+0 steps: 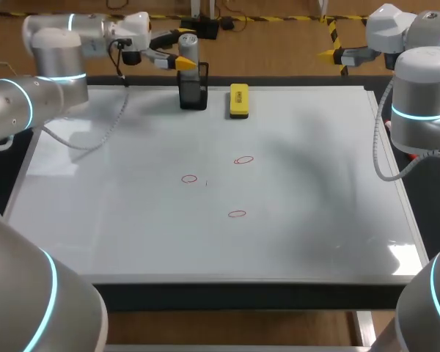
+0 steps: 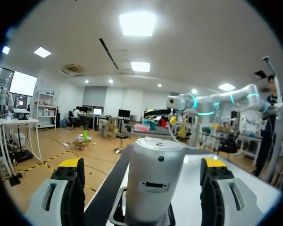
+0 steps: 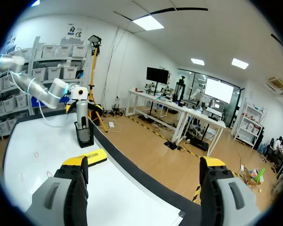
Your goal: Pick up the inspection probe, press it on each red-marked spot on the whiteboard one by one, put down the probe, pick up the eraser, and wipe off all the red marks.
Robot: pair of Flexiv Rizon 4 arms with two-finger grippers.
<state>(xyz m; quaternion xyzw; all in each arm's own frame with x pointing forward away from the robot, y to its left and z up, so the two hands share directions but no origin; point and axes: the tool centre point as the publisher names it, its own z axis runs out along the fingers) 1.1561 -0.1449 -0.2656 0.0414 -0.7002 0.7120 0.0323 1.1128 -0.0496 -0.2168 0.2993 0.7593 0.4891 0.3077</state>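
I've got my left gripper [image 1: 180, 50] at the far edge of the whiteboard [image 1: 132, 220], fingers released and spread either side of the inspection probe [image 1: 188, 44], with gaps on both sides, no grip. It stands upright in the black holder [image 1: 193, 95], yellow eraser [image 1: 239, 100] just beside that. Off the far right corner my right gripper [image 1: 336, 53] hangs released, holding nothing. Three red marks [image 1: 237, 214] sit mid-board, well apart from both arms, bare board all around.
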